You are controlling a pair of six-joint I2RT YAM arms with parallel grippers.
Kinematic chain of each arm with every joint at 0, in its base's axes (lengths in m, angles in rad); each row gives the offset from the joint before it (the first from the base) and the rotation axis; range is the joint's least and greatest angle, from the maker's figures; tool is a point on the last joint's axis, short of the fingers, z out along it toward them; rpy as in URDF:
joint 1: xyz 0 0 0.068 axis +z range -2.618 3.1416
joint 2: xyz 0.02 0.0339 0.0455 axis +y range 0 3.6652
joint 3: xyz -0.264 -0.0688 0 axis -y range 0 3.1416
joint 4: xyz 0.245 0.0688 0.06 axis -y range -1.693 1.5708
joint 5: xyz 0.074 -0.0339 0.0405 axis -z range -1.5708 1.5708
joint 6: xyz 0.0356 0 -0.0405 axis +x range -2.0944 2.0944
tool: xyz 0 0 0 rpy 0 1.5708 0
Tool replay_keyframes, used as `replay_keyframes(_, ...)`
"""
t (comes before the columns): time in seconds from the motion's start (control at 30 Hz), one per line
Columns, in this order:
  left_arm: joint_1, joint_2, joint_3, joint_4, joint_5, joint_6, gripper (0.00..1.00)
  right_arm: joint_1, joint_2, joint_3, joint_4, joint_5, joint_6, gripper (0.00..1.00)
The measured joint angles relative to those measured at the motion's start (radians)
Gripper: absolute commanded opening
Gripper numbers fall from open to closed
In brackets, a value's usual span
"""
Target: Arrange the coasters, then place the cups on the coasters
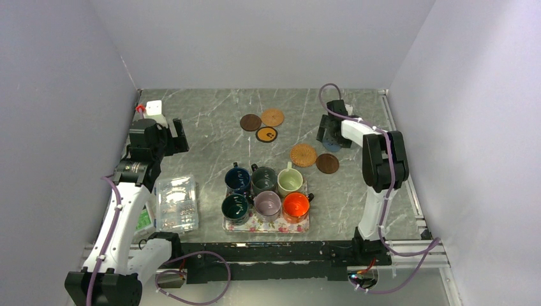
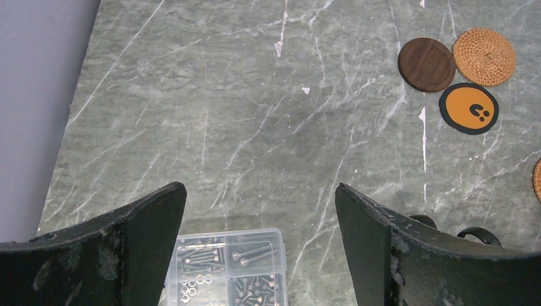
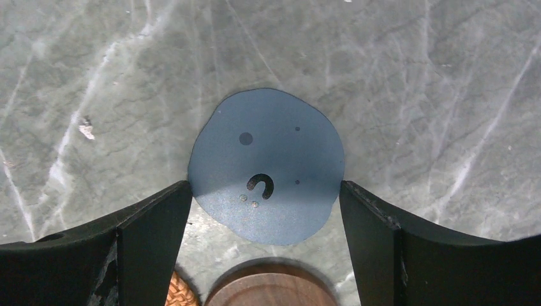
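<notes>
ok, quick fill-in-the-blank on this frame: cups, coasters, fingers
1. All ___ cups stand on the floral tray.
2. The orange cup sits at the tray's near-___ corner.
3. A ___ coaster lies flat between the open right fingers.
4. The open left fingers hold ___.
Missing words: six; right; blue; nothing.
</notes>
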Motion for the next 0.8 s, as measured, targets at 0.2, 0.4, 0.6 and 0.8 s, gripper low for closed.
replay_keyframes(0.2,0.0,0.0,0.0,0.0,-0.003,0.0,0.94,0.023,0.013,0.018,-0.002,-0.003,-0.002,0.88)
replay_keyframes(0.4,0.0,0.001,0.0,0.0,-0.004,0.0,0.94,0.045,0.013,0.018,-0.001,-0.005,-0.004,0.88)
replay_keyframes(0.6,0.0,0.001,0.0,0.0,-0.004,0.0,0.94,0.059,0.011,0.015,0.0,-0.011,-0.005,0.88)
replay_keyframes(0.8,0.0,0.001,0.0,0.0,-0.004,0.0,0.94,0.063,0.01,0.013,0.001,-0.031,-0.01,0.88)
